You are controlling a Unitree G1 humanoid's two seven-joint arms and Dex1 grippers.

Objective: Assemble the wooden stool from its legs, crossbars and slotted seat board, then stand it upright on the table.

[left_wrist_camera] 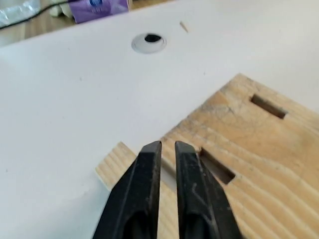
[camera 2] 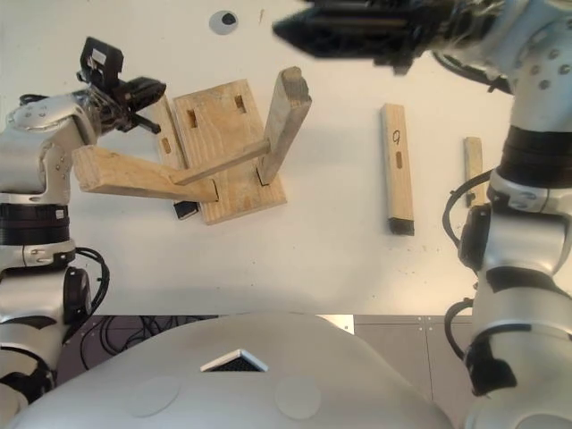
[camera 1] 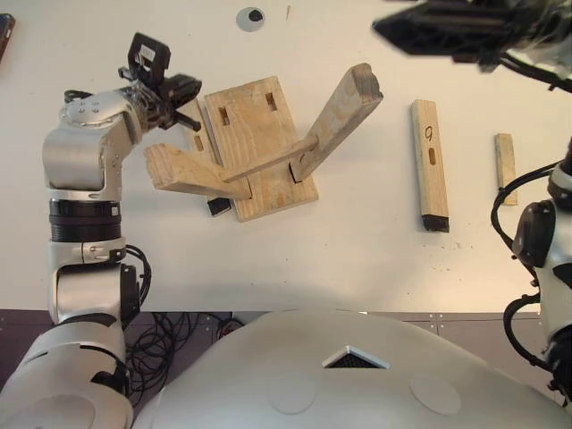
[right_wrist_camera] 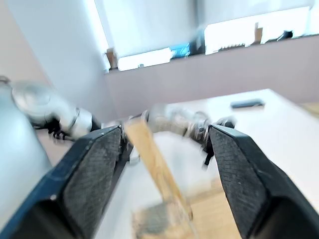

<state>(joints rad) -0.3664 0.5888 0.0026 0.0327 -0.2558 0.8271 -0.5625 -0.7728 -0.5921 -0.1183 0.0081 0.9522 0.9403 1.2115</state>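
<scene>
The grainy pine seat board [camera 1: 259, 147] lies flat on the smooth white table [camera 1: 357, 241], with blocky legs [camera 1: 344, 116] slotted in. The left gripper [left_wrist_camera: 167, 149] is pinched together, empty, above the board's edge. The right gripper [right_wrist_camera: 164, 132] gapes wide, its ribbed pads [right_wrist_camera: 94, 184] bare.

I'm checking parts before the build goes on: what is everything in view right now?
seat board: one, light wood, slotted, flat mid-table.
left leg: one, light wood, rising from the board's near left corner.
right leg: one, light wood, rising from the board's right side.
crossbar: one, light wood, joining those two legs.
side leg: one, light wood with a black end, lying along the board's left edge.
loose leg: one, light wood with a black tip, right of the board.
short bar: one, light wood, farther right.
disc: one, grey, far side.
table: one, white.
left gripper: black, shut, over the side leg.
right gripper: black, open, raised.
</scene>
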